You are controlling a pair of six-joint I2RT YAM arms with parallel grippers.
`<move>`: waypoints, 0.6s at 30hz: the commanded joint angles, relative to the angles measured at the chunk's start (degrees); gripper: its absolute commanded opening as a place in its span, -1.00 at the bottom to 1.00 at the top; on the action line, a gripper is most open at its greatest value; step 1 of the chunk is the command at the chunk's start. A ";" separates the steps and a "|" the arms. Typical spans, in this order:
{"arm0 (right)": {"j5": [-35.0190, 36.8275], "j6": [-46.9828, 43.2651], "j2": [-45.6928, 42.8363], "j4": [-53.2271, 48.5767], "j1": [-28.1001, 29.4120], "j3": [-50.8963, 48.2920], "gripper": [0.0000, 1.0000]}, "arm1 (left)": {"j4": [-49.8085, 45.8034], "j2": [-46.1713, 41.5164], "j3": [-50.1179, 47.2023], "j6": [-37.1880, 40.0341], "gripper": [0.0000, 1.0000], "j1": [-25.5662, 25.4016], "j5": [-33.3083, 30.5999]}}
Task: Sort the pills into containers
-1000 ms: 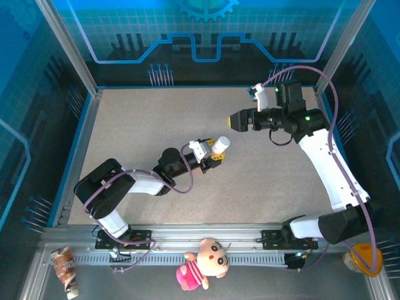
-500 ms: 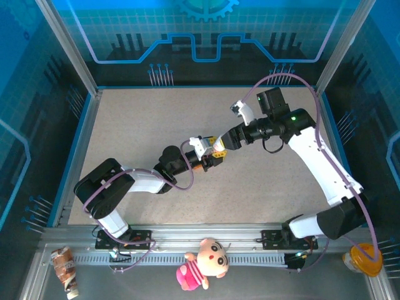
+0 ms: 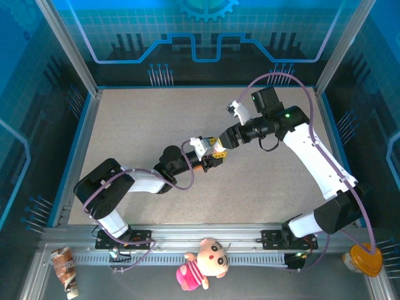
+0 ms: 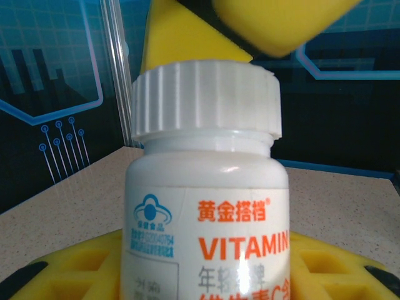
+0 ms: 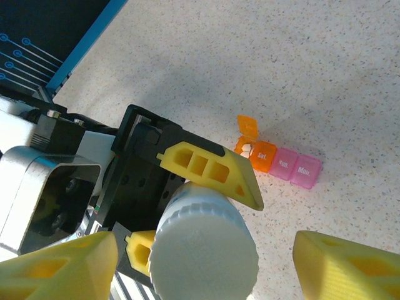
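While clamping the bottle (image 4: 206, 212) in the left claw (image 3: 211, 156), straddled its cap (image 5: 203, 256) with the released right claw (image 3: 222, 144); seemingly uncapping; next needed pinching, then twisting.

The bottle (image 4: 206, 206) is glossy white plastic, the containers (image 5: 281, 164) translucent plastic, the table (image 5: 344, 75) matt and speckled

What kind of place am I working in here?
Probably a robot test booth: a speckled table walled by blue circuit-print panels, metal corner posts, and a mounting rail along the near edge.
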 commanded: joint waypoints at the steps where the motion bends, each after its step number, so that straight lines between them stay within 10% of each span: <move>1: 0.33 -0.42 0.78 -1.41 0.91 1.71 0.40 | 1.25 -1.77 1.10 -0.20 -1.00 -0.18 1.29; 8: 1.51 1.26 1.22 -1.06 0.89 0.98 -0.20 | 1.66 -1.86 1.01 -0.02 -1.00 -0.08 0.96; 18: 8.57 25.06 -0.85 11.20 3.95 -10.60 -0.30 | 3.13 -1.78 2.15 0.40 -1.00 -0.17 -1.36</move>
